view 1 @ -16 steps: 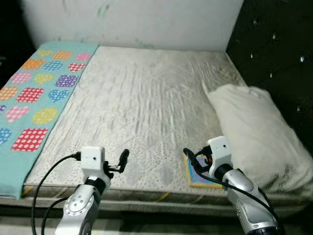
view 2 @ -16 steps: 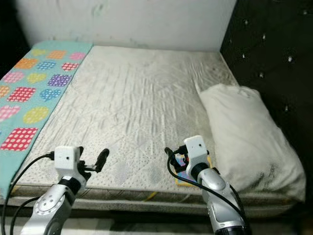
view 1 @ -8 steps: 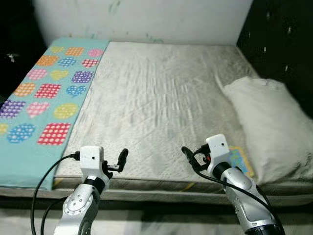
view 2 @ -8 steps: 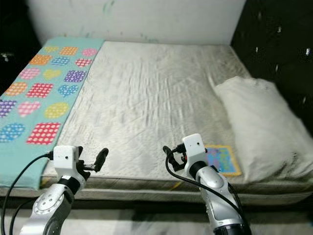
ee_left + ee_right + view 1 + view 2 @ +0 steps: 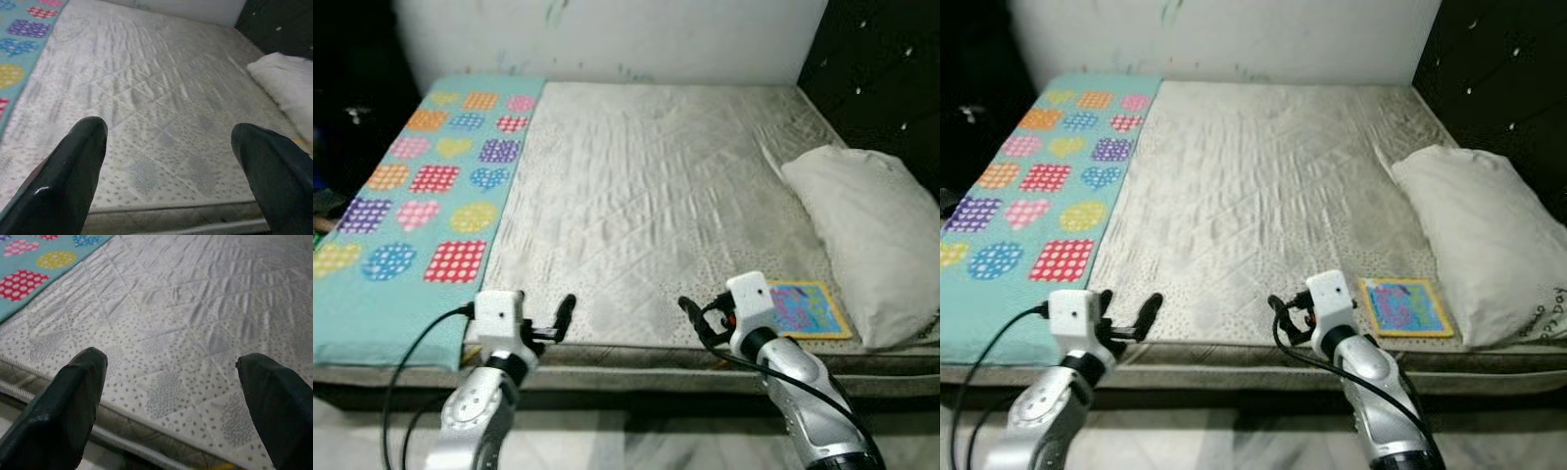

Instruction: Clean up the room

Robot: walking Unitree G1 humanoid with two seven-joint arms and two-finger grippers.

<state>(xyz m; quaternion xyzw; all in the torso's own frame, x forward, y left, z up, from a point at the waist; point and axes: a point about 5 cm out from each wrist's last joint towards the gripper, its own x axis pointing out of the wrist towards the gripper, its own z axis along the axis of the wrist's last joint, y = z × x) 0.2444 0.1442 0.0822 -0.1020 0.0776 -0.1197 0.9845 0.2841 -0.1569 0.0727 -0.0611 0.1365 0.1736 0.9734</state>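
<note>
A grey quilted mattress (image 5: 656, 186) lies before me. A teal blanket (image 5: 431, 186) with coloured hearts and dotted patches runs along its left side. A white pillow (image 5: 867, 235) rests at the right. Beside the pillow, near the front edge, lies a flat colourful book (image 5: 803, 308). My left gripper (image 5: 553, 328) hovers open over the bed's front edge with nothing in it; the left wrist view has its black fingertips (image 5: 73, 171) wide apart above the mattress. My right gripper (image 5: 703, 323) is also open and empty, just left of the book.
A white wall (image 5: 607, 39) stands behind the bed and a dark tufted panel (image 5: 886, 69) runs along its right side. Pale floor (image 5: 626, 446) shows below the bed's front edge. A dark area with some small things (image 5: 333, 211) lies left of the blanket.
The whole view has shifted, so the camera moved: more of the blanket and the floor shows, and the book is now uncovered beside the pillow. Both arms keep the same pose.
</note>
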